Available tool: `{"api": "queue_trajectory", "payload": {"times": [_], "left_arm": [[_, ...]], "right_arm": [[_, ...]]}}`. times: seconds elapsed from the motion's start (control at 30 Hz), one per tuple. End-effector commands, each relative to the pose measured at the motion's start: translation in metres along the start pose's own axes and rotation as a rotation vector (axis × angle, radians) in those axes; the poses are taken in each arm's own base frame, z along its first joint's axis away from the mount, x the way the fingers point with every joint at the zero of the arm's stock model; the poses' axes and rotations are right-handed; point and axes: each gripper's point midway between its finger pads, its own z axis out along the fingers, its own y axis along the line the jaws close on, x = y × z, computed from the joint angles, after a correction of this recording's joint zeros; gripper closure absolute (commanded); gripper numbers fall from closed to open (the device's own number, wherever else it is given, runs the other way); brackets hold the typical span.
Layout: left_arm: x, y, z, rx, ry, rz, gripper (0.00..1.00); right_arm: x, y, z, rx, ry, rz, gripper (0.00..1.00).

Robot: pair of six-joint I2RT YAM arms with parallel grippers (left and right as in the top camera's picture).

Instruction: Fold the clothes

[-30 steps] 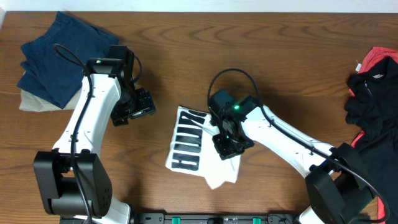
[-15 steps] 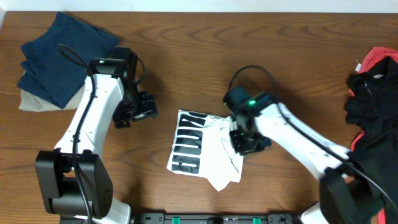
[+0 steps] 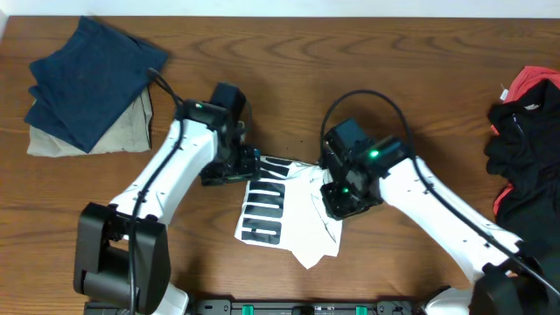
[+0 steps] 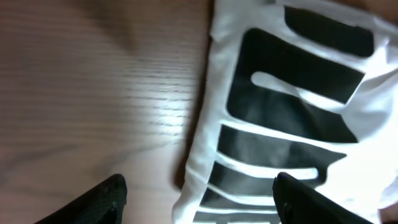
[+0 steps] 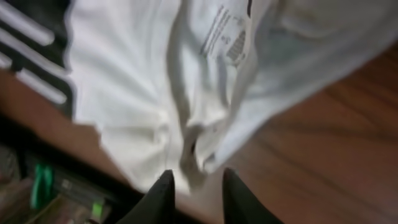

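Observation:
The white T-shirt (image 3: 308,210) lies folded small at the table's middle, its black block lettering (image 3: 265,206) facing up on the left half. My left gripper (image 3: 248,166) hangs open over the shirt's upper left edge; in the left wrist view its fingers (image 4: 199,186) straddle the white hem next to the lettering (image 4: 292,118). My right gripper (image 3: 346,198) is at the shirt's right side. In the right wrist view its fingers (image 5: 196,177) are slightly apart at the shirt's edge, with nothing between them.
A navy folded garment (image 3: 87,79) lies on a beige one (image 3: 131,131) at the back left. A pile of black and red clothes (image 3: 525,140) sits at the right edge. The table's front edge and a dark rail (image 5: 43,186) are close below the shirt.
My left arm has swung right from bare table to the shirt's upper left edge. My right gripper has moved right across the shirt, and white fabric has shifted right with it.

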Motion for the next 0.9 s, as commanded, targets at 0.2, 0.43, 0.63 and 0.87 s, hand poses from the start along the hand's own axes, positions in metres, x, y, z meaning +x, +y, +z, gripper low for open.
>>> {"api": "queue_trajectory", "payload": {"times": [0.2,0.43,0.63,0.87], "left_arm": [[0.032,-0.006,0.045,-0.017,0.063,0.078,0.23],[0.049,0.001,0.061,-0.034,0.100,0.083,0.23],[0.062,0.009,0.068,-0.053,0.141,0.050,0.23],[0.040,-0.011,0.022,-0.009,0.031,0.067,0.24]], "right_arm": [[0.003,-0.016,0.059,0.008,-0.031,0.045,0.92],[0.015,-0.062,0.048,0.186,-0.012,0.210,0.99],[0.002,-0.075,0.040,0.129,-0.052,0.245,0.82],[-0.005,-0.056,0.032,0.025,-0.058,0.195,0.71]]}}
